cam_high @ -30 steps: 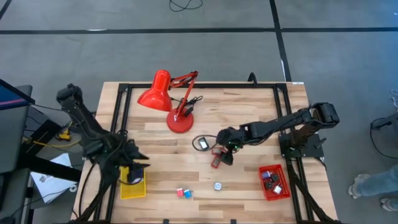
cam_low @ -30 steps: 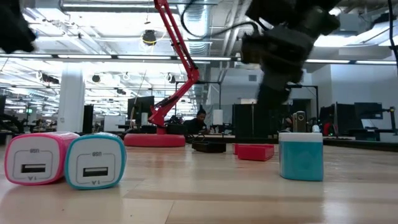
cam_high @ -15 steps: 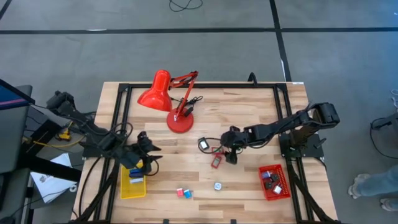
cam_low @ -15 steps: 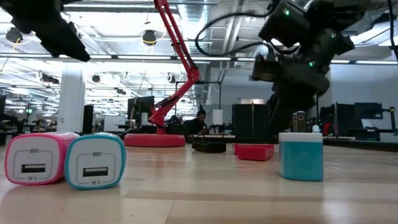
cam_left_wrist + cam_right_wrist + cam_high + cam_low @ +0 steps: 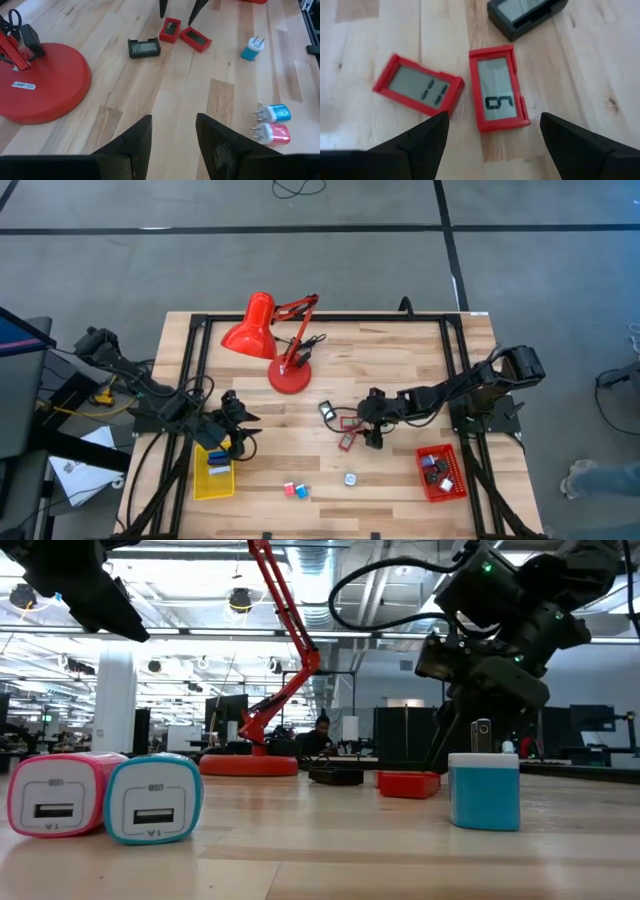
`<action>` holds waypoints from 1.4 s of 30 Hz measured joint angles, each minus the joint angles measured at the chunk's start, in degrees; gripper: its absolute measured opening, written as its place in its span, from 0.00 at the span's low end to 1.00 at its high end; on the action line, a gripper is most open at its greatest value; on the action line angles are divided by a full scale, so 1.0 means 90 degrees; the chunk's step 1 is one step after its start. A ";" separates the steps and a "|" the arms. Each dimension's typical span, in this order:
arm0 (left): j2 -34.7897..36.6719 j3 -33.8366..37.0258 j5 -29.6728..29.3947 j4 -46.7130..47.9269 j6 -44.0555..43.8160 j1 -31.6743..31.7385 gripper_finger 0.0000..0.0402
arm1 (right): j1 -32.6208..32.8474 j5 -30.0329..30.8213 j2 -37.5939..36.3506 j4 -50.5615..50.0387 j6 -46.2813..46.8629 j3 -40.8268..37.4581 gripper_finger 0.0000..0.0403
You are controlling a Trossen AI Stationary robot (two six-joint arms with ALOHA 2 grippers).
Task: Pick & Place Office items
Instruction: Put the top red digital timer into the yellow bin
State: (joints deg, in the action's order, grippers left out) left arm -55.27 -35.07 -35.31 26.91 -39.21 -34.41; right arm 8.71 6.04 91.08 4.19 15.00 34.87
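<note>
My right gripper stands open, slanting down over the table's middle. A small red display unit lies flat on the wood just ahead of its fingers, untouched. A second red unit and a black one lie beside it. My left gripper is open and empty above the wood, just right of the yellow tray, which holds a blue item. A pink and a blue charger lie side by side near the front edge, and a teal charger stands upright.
The red desk lamp stands at the far middle on its round base. A red tray with several small items sits at the near right. Bare wood lies between the two grippers and along the front edge.
My left gripper has swung from over the yellow tray toward the table's middle, then kept still. My right gripper has come down over the red display units and tipped more steeply, its fingers still apart. The items on the table have not moved.
</note>
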 joint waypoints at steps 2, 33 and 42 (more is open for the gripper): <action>0.0000 0.0000 0.0000 -0.0009 -0.0002 0.0000 0.37 | -0.0003 0.0008 0.0040 -0.0081 -0.0001 -0.0013 0.76; -0.0233 0.0002 0.1314 -0.1594 -0.0887 0.1123 0.42 | 0.0600 0.1579 0.0655 -0.1543 -0.1592 0.1844 0.34; -0.1723 0.0002 0.3115 -0.3440 -0.0322 0.1928 0.52 | 0.0973 0.1866 0.1059 -0.1674 -0.3400 0.3507 0.34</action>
State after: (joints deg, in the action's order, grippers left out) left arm -70.77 -35.05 -7.28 -4.05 -42.10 -17.06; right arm 17.46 22.83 100.61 -10.88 -15.59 66.44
